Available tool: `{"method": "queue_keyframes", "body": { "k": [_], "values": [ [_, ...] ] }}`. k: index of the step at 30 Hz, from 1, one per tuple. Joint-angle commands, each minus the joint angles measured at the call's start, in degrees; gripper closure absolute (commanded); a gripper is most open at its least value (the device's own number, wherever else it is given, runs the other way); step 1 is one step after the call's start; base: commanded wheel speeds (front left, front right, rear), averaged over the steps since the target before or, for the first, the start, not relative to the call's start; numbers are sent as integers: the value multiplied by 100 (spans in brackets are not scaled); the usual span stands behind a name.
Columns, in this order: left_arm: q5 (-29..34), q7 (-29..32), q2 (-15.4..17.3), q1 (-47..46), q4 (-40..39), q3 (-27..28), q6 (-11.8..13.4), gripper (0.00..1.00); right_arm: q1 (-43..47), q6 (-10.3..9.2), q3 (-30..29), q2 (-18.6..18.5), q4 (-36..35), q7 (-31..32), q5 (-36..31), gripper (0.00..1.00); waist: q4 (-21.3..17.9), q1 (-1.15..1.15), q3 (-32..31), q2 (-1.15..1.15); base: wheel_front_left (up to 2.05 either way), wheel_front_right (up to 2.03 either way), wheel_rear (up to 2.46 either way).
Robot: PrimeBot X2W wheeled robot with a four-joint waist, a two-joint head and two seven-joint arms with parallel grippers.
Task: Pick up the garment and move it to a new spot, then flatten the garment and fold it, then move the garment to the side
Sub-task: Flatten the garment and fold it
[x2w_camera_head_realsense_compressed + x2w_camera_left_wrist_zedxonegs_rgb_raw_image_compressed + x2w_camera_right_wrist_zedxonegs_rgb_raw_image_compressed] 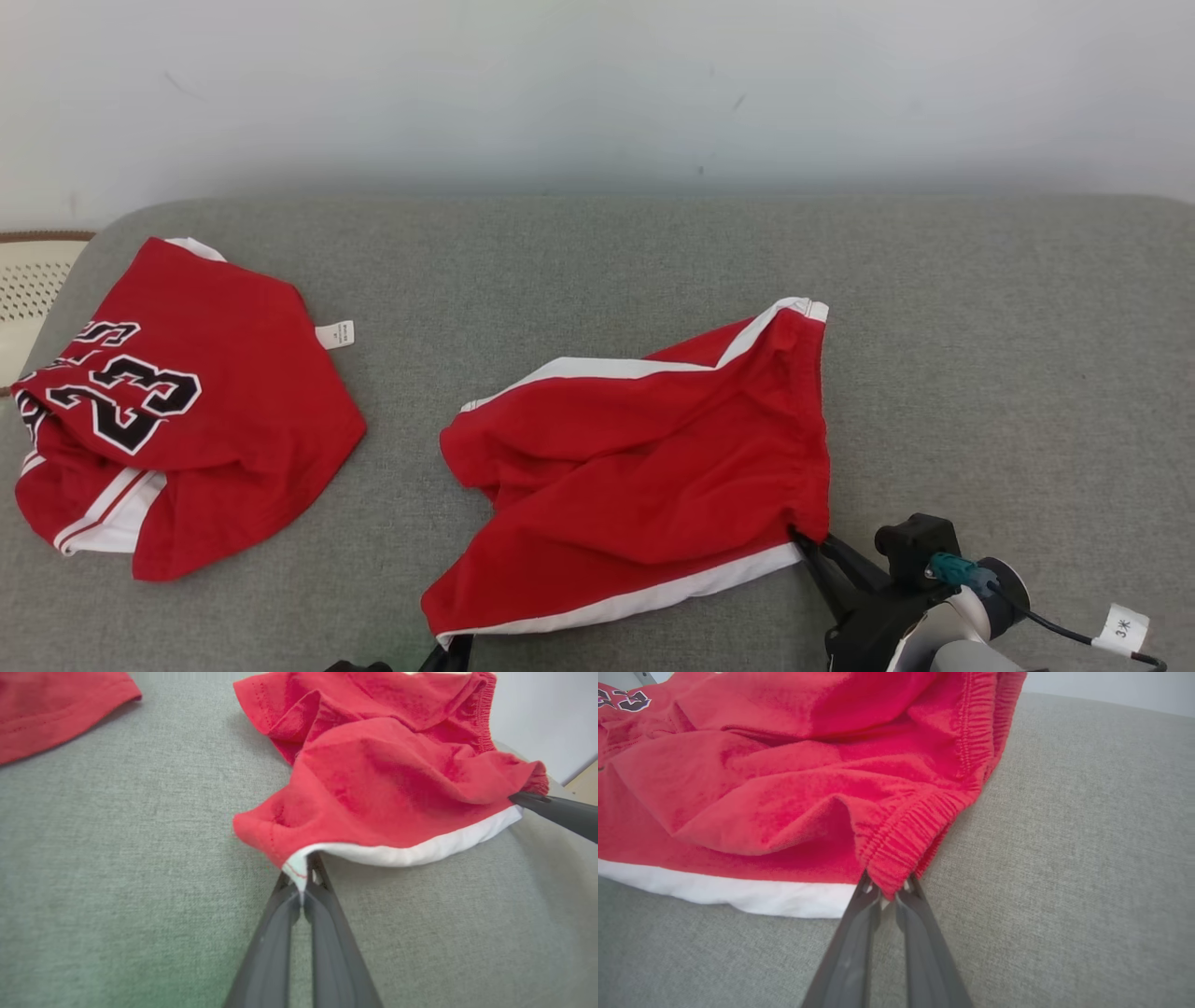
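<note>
The shorts [644, 467] lie rumpled on the cushion [597, 261]. Our left gripper [302, 884] pinches the white hem [411, 851] corner, our right gripper [888, 893] the waistband [896, 844] corner. We judge the pick-up is starting; next we must lift both together toward a new spot.

I read the shorts [653, 467] as solid bright red, with a white stripe along each long edge; the gathered waistband is the same red. The jersey [215, 411] is a matching red, with black "23" numerals outlined in white and white hem trim carrying a thin red line. Its small tag [335, 334] is white. The cushion [980, 373] is mid grey in a fine heathered weave. The wall [597, 84] is pale grey-white with a few dark specks. The left gripper [303, 884] and right gripper [887, 891] are both matte dark grey. The cable [1055, 627] is black, its connector [950, 567] teal and its label [1122, 628] white. The panel [33, 280] is cream with a dotted perforation pattern and a brown rim.
</note>
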Motion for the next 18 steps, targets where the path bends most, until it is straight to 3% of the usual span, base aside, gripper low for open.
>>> {"method": "queue_keyframes", "body": {
  "k": [1,11,18],
  "values": [
    [44,-20,5,137,-104,59,-34,100,27,3,-8,-22,-74,-49,78,100,-38,-1,-56,0,0,0,0],
    [312,-19,309,378,-1251,345,13,100,321,3,-204,-405,-1153,-53,396,100,-225,-1,-233,0,0,0,0],
    [489,183,742,-155,-1827,343,-63,100,93,3,-356,-703,-2088,259,741,100,-400,-1,-175,0,0,0,0]
  ]
}}
